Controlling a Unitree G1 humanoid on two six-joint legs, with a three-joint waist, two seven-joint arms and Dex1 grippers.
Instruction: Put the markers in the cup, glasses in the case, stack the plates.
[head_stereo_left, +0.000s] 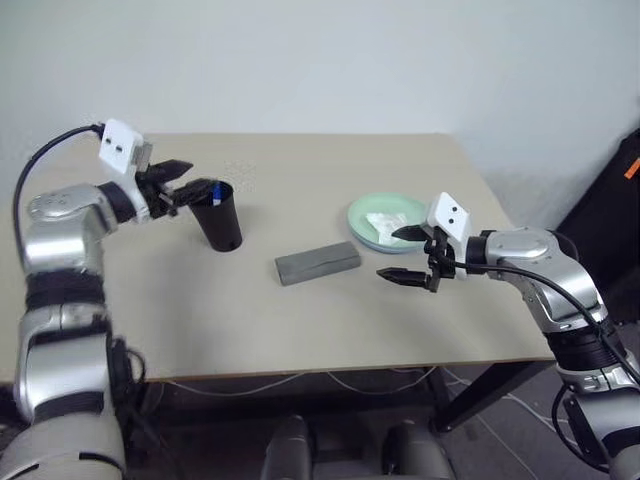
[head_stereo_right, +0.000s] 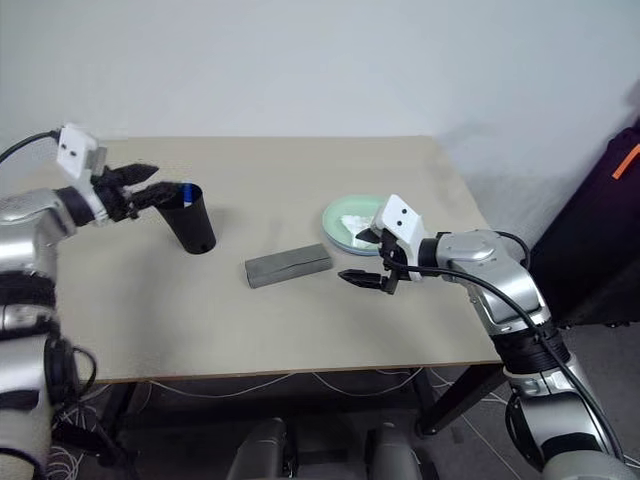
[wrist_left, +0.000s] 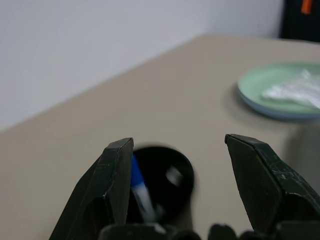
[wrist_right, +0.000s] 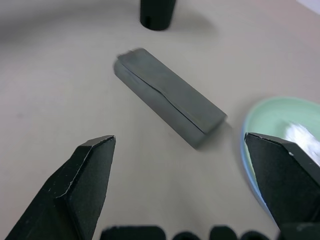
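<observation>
The black cup (head_stereo_left: 220, 218) stands at the table's left, with a blue-capped marker (wrist_left: 140, 192) upright inside it. At the cup's rim, my left gripper (head_stereo_left: 190, 178) is open and empty. The grey case (head_stereo_left: 317, 262) lies shut in the middle of the table. To its right the mint green plate (head_stereo_left: 384, 211) rests on the light blue plate (wrist_left: 280, 113), whose rim shows beneath. My right gripper (head_stereo_left: 388, 254) hovers open and empty between the case and the plates. The glasses are hidden.
A crumpled white tissue (head_stereo_left: 390, 221) lies on the green plate. The table's right edge (head_stereo_left: 500, 215) runs just past the plates. A dark object with an orange mark (head_stereo_left: 625, 200) stands beyond the table on the right.
</observation>
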